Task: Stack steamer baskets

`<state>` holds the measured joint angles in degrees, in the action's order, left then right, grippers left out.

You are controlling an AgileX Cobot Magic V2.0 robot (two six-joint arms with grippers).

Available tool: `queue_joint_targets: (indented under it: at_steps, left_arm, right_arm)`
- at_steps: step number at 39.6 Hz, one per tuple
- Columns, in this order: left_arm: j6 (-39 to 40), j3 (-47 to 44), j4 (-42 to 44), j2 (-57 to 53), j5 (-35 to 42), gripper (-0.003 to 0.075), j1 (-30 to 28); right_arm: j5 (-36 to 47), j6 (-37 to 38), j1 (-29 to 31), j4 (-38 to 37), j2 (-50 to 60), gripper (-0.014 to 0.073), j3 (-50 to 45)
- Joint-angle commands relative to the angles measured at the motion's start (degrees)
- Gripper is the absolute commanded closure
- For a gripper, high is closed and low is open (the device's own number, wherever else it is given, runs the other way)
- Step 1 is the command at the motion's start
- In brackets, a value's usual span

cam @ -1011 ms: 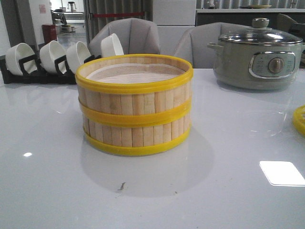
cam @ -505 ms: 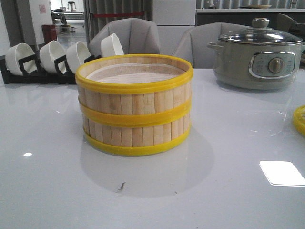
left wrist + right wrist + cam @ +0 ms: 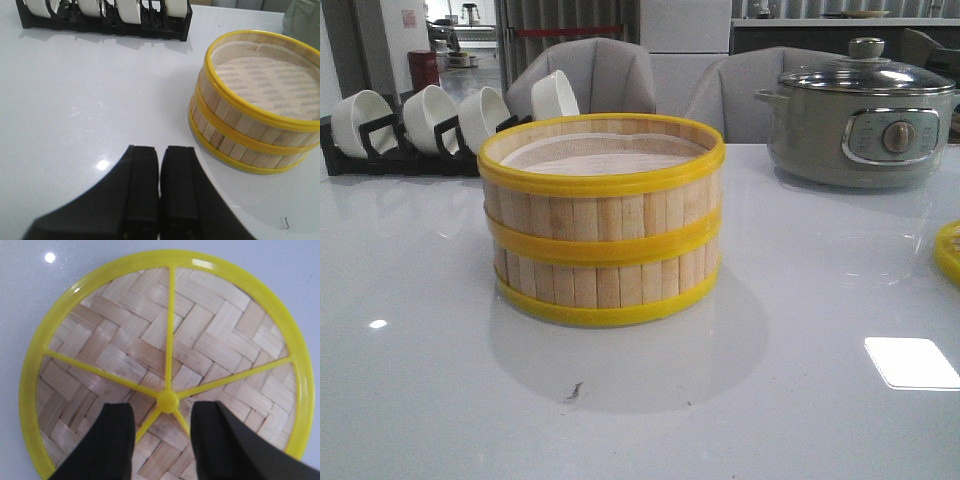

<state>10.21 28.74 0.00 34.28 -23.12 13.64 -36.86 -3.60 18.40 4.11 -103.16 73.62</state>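
Note:
Two steamer baskets (image 3: 603, 225) stand stacked in the middle of the white table, with pale slat walls and yellow rim bands; the stack also shows in the left wrist view (image 3: 252, 110). The woven yellow-rimmed lid (image 3: 165, 350) lies flat on the table; only its edge (image 3: 949, 250) shows at the far right of the front view. My right gripper (image 3: 162, 412) is open just above the lid, its fingers on either side of the yellow centre knob (image 3: 167, 400). My left gripper (image 3: 160, 155) is shut and empty over bare table, beside the stack and apart from it.
A grey-green electric pot (image 3: 860, 115) with a glass lid stands at the back right. A black rack of white bowls (image 3: 430, 125) stands at the back left and shows in the left wrist view (image 3: 105, 17). Grey chairs (image 3: 650, 80) stand behind the table.

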Motion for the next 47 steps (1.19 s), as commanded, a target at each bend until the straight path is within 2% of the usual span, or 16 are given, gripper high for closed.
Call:
queue_joint_targets:
  at_steps: [1, 17, 47]
  left_arm:
    - [0.31, 1.59, 0.00, -0.01, 4.79, 0.0634, -0.07]
    - [0.31, 1.59, 0.00, -0.01, 4.79, 0.0634, -0.07]
    - [0.31, 1.59, 0.00, -0.01, 4.79, 0.0634, -0.07]
  right_arm:
    - [1.85, -0.09, 1.04, -0.59, 2.56, 0.0206, 2.10]
    - [1.19, -0.04, 1.69, 1.44, -0.48, 0.0211, 2.10]
    - [4.92, -0.04, 1.69, 3.33, -1.29, 0.0211, 2.17]
